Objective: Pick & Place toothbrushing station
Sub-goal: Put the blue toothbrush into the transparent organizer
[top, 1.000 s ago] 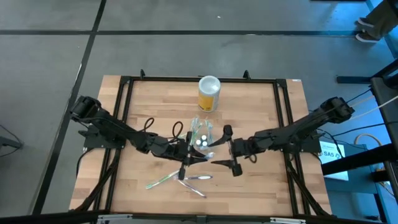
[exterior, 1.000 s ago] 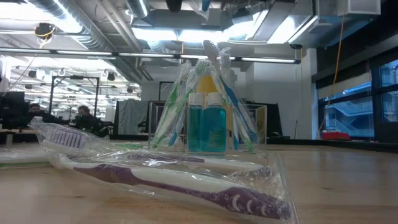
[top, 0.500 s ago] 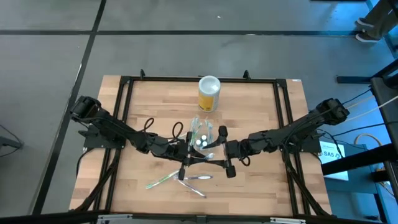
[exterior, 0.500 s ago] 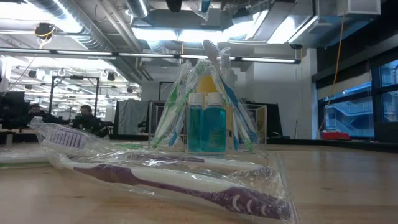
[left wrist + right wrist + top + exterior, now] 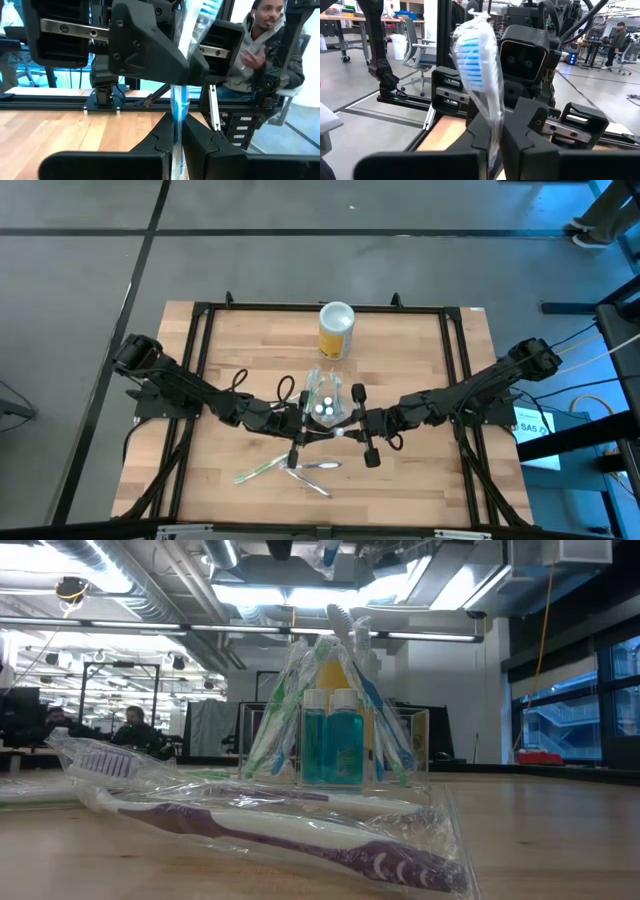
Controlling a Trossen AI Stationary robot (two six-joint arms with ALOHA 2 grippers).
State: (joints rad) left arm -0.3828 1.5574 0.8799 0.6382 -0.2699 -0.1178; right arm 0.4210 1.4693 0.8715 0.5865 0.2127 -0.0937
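The wooden table (image 5: 420, 340) carries a yellow canister (image 5: 336, 330) at its far edge. At mid-table the clear toothbrushing station (image 5: 324, 402) stands upright, brushes and blue bottles pointing up. Both arms meet just beside it: the left gripper (image 5: 300, 432) and right gripper (image 5: 352, 428) each have jaws clamped on a wrapped blue toothbrush (image 5: 177, 107), apparently the same one. The low view shows a purple toothbrush (image 5: 270, 830) lying near.
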